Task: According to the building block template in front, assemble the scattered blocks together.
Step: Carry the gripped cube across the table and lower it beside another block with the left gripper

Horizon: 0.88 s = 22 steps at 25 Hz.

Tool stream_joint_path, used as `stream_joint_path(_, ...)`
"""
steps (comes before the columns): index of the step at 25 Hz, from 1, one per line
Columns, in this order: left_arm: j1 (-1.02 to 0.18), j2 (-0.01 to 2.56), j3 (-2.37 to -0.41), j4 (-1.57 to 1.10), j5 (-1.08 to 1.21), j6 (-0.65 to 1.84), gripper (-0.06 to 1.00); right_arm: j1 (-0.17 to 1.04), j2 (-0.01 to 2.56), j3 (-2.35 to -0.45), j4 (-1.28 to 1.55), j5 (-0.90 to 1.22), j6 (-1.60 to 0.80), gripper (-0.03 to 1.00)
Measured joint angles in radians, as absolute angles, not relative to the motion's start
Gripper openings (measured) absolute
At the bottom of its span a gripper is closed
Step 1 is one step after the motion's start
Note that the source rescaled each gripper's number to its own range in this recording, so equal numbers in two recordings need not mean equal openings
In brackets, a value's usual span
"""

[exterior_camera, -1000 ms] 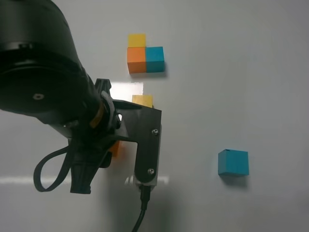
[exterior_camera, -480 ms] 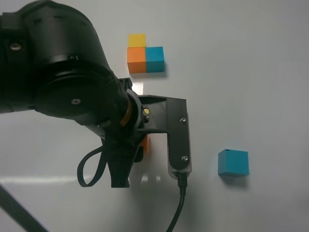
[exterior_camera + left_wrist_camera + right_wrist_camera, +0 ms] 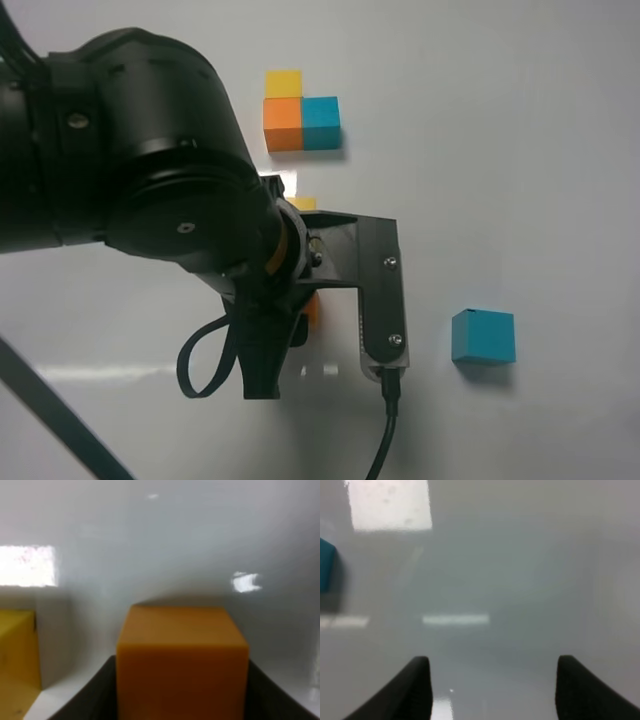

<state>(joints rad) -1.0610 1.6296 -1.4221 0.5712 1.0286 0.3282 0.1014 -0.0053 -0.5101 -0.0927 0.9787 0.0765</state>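
The step in hand looks to be setting the orange cube (image 3: 182,645) against the mustard yellow cube (image 3: 17,650). The left gripper (image 3: 181,697) is clamped narrowly on the orange cube, with a dark jaw against each side. The mustard yellow cube sits near, with a strip of bare surface (image 3: 520,150) between the two. I cannot tell whether the orange cube rests on the surface or hangs just above it. The building block template (image 3: 300,118) lies at the far side: yellow beyond orange, teal to the orange's right. The next move likely calls for closing that gap, faces square. The teal cube (image 3: 483,336) lies well apart on the right, and the right gripper (image 3: 492,690) stands open and empty
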Motion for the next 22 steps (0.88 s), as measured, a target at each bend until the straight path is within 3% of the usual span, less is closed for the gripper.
stream_joint_path(19,-1.045,1.63,-1.432,0.55,1.06,0.333,0.26,0.101,-0.005,-0.51,-0.093,0.979,0.076,0.5)
stream_joint_path(21,-1.043,1.63,-1.432,0.549,1.062,0.333,0.35,0.101,-0.005,-0.51,-0.093,0.979,0.076,0.5)
stream_joint_path(22,-1.04,1.631,-1.432,0.548,1.074,0.333,0.48,0.101,-0.005,-0.51,-0.093,0.979,0.076,0.5)
